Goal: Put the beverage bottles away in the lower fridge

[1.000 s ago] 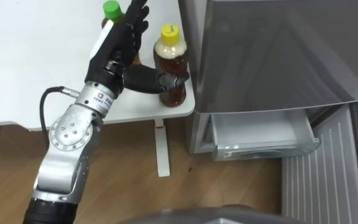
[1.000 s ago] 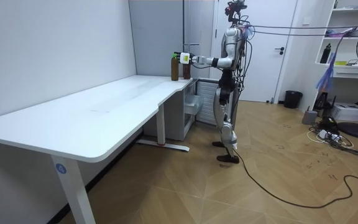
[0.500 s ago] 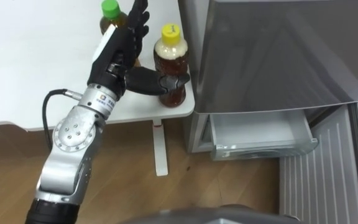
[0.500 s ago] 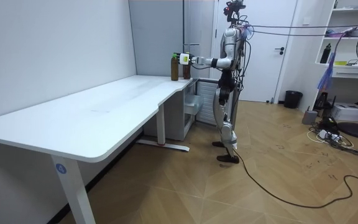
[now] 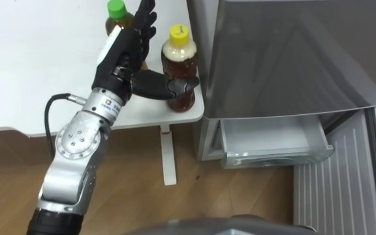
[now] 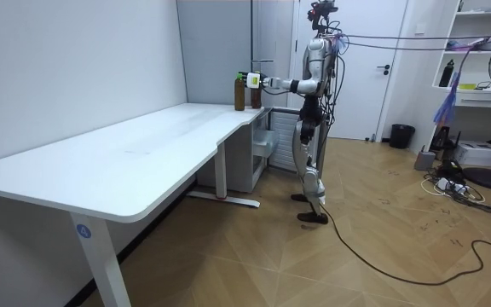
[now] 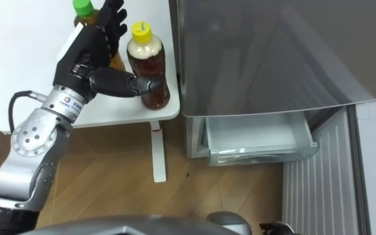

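Note:
Two tea bottles stand at the white table's [image 5: 31,72] corner beside the fridge. The yellow-capped bottle [image 5: 179,81] holds brown tea; the green-capped bottle [image 5: 115,12] stands behind my left hand [image 5: 119,62]. The hand's fingers point straight ahead between the two bottles, and its thumb lies across the front of the yellow-capped bottle, not touching it. The hand is open. In the room view I stand before the fridge with my left arm stretched out to the bottles [image 6: 245,89].
The grey fridge [image 5: 292,59] rises directly right of the table. Its lower compartment is open, with a white drawer [image 5: 273,138] pulled out and the door's ribbed inside [image 5: 344,189] at the lower right. Wooden floor [image 5: 142,196] lies below the table edge.
My left arm has stayed still. The bottles have not moved.

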Controlling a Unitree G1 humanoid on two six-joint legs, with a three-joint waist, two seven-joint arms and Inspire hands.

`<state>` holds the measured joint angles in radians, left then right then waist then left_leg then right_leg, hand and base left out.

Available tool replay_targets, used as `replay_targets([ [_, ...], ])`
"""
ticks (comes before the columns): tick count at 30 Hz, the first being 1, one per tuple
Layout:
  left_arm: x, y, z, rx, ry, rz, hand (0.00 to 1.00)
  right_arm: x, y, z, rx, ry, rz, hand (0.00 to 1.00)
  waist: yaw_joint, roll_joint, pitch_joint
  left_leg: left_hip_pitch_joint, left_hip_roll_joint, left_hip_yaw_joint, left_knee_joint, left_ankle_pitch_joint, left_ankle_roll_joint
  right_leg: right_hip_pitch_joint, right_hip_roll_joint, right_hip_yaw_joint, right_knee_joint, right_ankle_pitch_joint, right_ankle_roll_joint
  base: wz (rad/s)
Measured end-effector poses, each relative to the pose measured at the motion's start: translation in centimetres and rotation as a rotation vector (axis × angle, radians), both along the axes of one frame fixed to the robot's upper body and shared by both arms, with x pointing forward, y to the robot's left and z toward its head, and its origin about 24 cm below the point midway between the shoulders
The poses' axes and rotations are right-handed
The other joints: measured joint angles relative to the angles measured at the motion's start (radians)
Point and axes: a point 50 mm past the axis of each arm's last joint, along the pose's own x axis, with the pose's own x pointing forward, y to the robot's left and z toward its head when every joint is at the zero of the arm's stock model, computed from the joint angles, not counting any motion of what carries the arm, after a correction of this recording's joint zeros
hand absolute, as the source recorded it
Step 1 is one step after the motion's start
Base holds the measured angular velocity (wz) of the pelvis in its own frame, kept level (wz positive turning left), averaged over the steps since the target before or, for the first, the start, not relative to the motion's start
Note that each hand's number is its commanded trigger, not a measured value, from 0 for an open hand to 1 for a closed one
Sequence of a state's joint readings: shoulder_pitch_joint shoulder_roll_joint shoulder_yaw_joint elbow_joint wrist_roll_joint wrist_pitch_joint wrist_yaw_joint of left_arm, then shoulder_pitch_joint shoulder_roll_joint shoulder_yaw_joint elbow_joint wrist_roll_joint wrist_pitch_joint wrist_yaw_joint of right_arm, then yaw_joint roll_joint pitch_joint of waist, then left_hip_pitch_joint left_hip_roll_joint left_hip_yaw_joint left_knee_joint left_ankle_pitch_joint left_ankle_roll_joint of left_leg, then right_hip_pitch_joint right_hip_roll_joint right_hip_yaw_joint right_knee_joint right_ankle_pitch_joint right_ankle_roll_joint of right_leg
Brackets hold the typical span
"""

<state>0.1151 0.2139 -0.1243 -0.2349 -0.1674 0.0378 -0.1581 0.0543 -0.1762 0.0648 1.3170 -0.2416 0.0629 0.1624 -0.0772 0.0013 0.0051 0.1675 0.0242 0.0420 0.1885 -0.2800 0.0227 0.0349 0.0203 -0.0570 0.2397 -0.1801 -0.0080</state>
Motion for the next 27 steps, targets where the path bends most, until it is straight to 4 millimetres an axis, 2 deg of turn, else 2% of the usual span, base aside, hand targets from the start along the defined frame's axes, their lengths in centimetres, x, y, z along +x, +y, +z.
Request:
replay_targets([
  [16, -0.2, -0.6, -0.2, -0.036, 0.016, -0.068, 0.0, -0.1, 0.0, 0.0, -0.005, -0.001, -0.003, 0.0, -0.002, 0.001, -0.0002, 0.001, 0.0, 0.0, 0.0, 0.0, 0.0, 0.001, 0.0, 0.0, 0.0, 0.0, 0.0, 0.0],
  [21, -0.2, -0.6, -1.0, -0.031, 0.052, -0.088, 0.0, -0.1, 0.0, 0.0, -0.005, 0.001, 0.003, 0.0, -0.002, 0.004, 0.0014, -0.001, 0.0, 0.001, 0.0, 0.0, 0.0, -0.001, 0.0, 0.001, -0.001, 0.0, 0.0, 0.0],
  [22, -0.2, -0.6, -1.1, -0.03, 0.057, -0.098, 0.32, -0.1, 0.0, 0.0, -0.001, 0.002, 0.003, 0.0, -0.002, 0.004, 0.002, -0.001, 0.0, 0.002, 0.0, 0.0, 0.0, -0.002, 0.0, 0.001, -0.001, 0.0, 0.0, 0.0],
  [23, -0.2, -0.7, -1.1, -0.03, 0.057, -0.105, 0.57, -0.1, 0.0, 0.0, 0.004, 0.004, 0.003, 0.0, -0.002, 0.004, 0.002, -0.002, 0.0, 0.002, 0.0, 0.0, 0.0, -0.003, 0.0, 0.001, -0.002, 0.0, 0.0, 0.0],
  [24, -0.2, -0.7, -1.1, -0.03, 0.057, -0.108, 0.88, -0.1, 0.0, 0.0, 0.005, 0.004, 0.003, 0.0, -0.002, 0.004, 0.002, -0.002, 0.0, 0.002, 0.0, 0.0, 0.0, -0.003, 0.0, 0.001, -0.002, 0.0, 0.0, 0.0],
  [25, -0.2, -0.7, -1.1, -0.03, 0.058, -0.116, 1.0, -0.1, 0.0, 0.0, 0.012, 0.005, 0.004, 0.0, -0.002, 0.005, 0.002, -0.002, 0.0, 0.003, 0.0, 0.0, 0.0, -0.003, 0.0, 0.002, -0.002, 0.0, 0.0, 0.0],
  [27, -0.2, -0.8, -1.1, -0.03, 0.058, -0.127, 1.0, -0.1, 0.1, 0.0, 0.024, 0.009, 0.004, 0.0, -0.002, 0.005, 0.002, -0.003, 0.0, 0.004, 0.0, 0.0, 0.0, -0.003, 0.0, 0.002, -0.003, 0.0, 0.0, 0.0],
])
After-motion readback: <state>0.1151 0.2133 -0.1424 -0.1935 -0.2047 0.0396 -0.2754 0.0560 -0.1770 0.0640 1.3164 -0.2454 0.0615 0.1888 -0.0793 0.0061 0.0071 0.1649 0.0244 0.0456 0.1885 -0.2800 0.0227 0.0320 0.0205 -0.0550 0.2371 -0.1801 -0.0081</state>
